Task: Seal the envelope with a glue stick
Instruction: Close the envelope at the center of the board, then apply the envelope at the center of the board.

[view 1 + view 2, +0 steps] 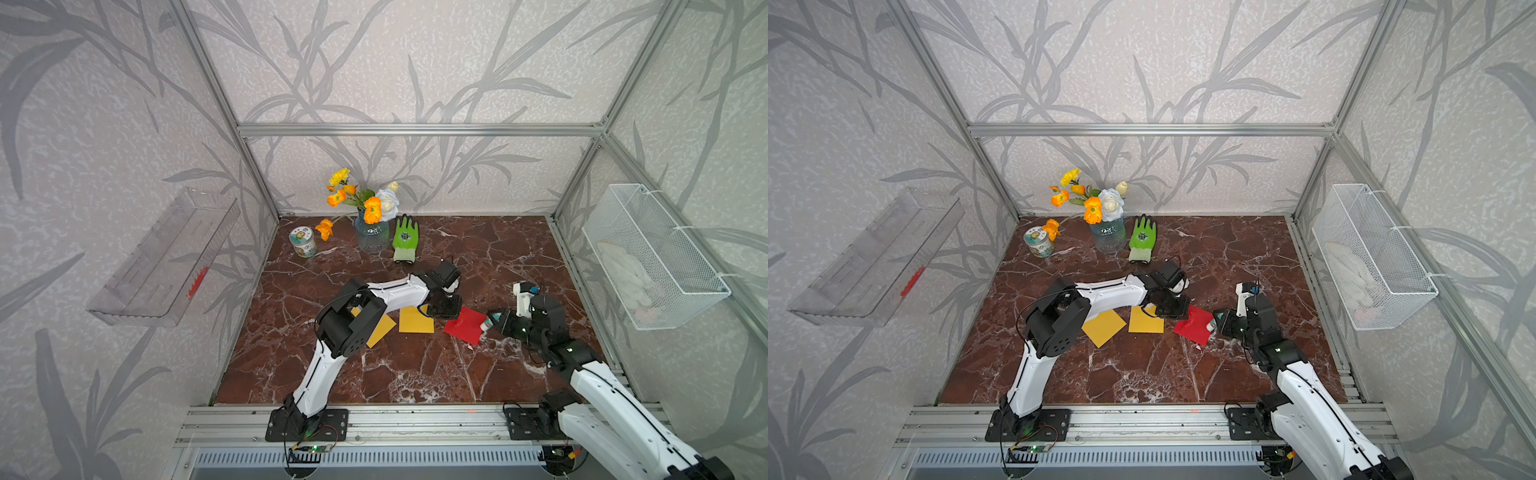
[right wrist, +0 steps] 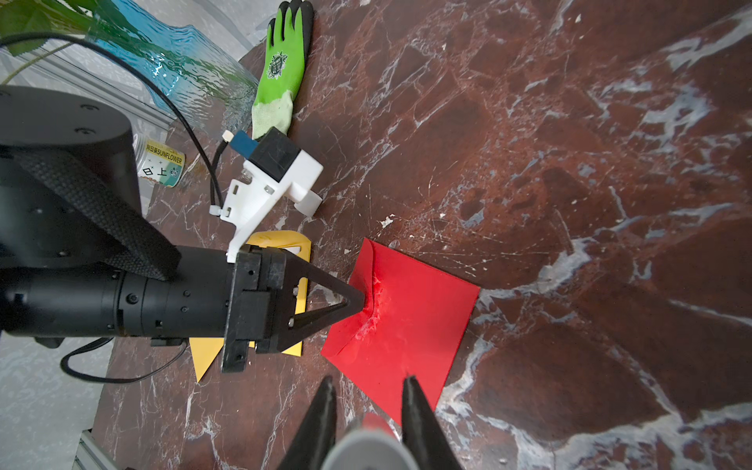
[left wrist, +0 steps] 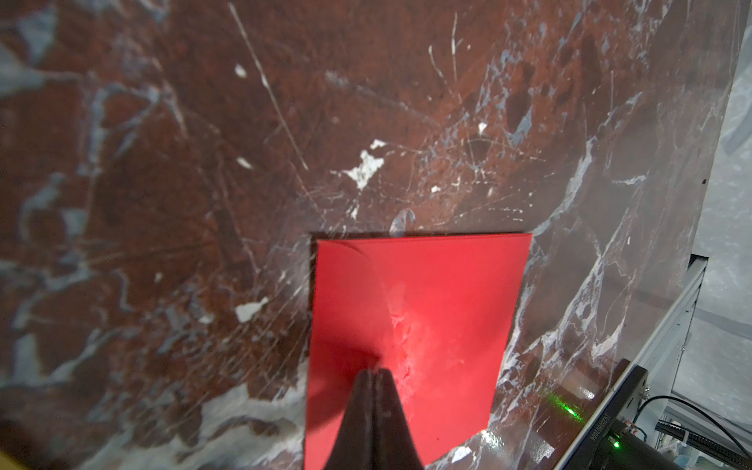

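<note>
A red envelope [image 1: 465, 327] [image 1: 1194, 327] lies flat on the marble table right of centre, its flap folded down. Whitish smears [image 2: 376, 309] run along the flap's edge. My left gripper [image 1: 454, 316] [image 3: 376, 372] is shut, and its tips rest on the flap beside the smears [image 3: 403, 325]; the right wrist view shows the same contact [image 2: 361, 300]. My right gripper [image 1: 492, 323] [image 2: 370, 382] hovers at the envelope's near right corner [image 2: 407, 358]. It is shut on the glue stick [image 1: 485, 324] [image 1: 1211, 325], whose blurred white end [image 2: 366, 449] fills the gap between the fingers.
Two yellow envelopes [image 1: 415, 321] [image 1: 381, 331] lie left of the red one, partly under the left arm. At the back stand a flower vase [image 1: 372, 235], a green glove [image 1: 405, 239] and a tin can [image 1: 303, 242]. A wire basket [image 1: 652, 253] hangs on the right wall.
</note>
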Robot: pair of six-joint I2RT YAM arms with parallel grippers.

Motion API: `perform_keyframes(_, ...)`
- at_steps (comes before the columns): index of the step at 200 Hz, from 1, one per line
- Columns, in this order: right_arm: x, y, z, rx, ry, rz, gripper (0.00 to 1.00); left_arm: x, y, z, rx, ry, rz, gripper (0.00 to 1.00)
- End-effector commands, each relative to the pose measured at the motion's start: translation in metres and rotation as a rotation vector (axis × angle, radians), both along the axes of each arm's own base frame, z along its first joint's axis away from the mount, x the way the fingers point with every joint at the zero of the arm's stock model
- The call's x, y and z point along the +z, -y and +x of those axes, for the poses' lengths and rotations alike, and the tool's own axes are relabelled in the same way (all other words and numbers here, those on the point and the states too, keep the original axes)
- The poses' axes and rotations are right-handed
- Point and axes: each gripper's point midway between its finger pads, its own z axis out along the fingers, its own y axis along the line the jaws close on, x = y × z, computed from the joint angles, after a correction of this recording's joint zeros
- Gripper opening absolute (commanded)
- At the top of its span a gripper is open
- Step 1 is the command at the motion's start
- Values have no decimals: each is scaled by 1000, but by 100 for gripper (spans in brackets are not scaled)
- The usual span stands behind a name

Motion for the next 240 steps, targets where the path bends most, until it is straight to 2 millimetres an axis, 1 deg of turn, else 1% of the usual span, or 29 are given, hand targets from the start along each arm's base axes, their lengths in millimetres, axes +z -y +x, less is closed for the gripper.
perform_keyframes(1, 0, -1, -1, 7, 3, 0, 0, -20, -21, -12, 0, -21, 114, 0)
perform_keyframes(36, 3, -1, -2, 9, 10, 3, 0, 27, -3, -2, 7, 14, -18, 0)
perform_keyframes(50, 4, -2, -2, 12, 13, 4, 0, 43, 0, 1, 8, 26, -61, 3)
perform_keyframes(61, 5, -3, -1, 17, 16, 7, 0, 52, 0, 2, 9, 31, -84, 5)
perform_keyframes(83, 11, -6, 0, 35, 30, 9, 0, 72, -8, 8, 34, 49, -130, 8)
perform_keyframes(95, 15, -7, 1, 44, 42, 9, 0, 81, -16, 11, 55, 62, -145, 10)
perform_keyframes(97, 16, -8, 2, 46, 44, 9, 0, 85, -18, 11, 57, 70, -151, 10)
perform_keyframes(115, 24, -14, 5, 69, 72, 8, 0, 95, -35, 14, 87, 88, -158, 11)
perform_keyframes(136, 35, -30, 9, 128, 113, -7, 0, 87, -66, 15, 133, 100, -107, 12)
perform_keyframes(153, 42, -47, 14, 185, 154, -39, 0, 74, -91, 13, 183, 90, -76, 10)
perform_keyframes(186, 50, -92, 24, 294, 220, -94, 0, 58, -124, 10, 247, 91, -37, 7)
perform_keyframes(199, 47, -110, 30, 324, 224, -108, 0, 50, -134, 10, 263, 94, -10, 6)
perform_keyframes(212, 40, -127, 37, 350, 205, -126, 0, 43, -140, 12, 277, 97, -4, 4)
perform_keyframes(240, 26, -157, 55, 358, 196, -149, 0, 19, -155, 15, 308, 78, 34, 1)
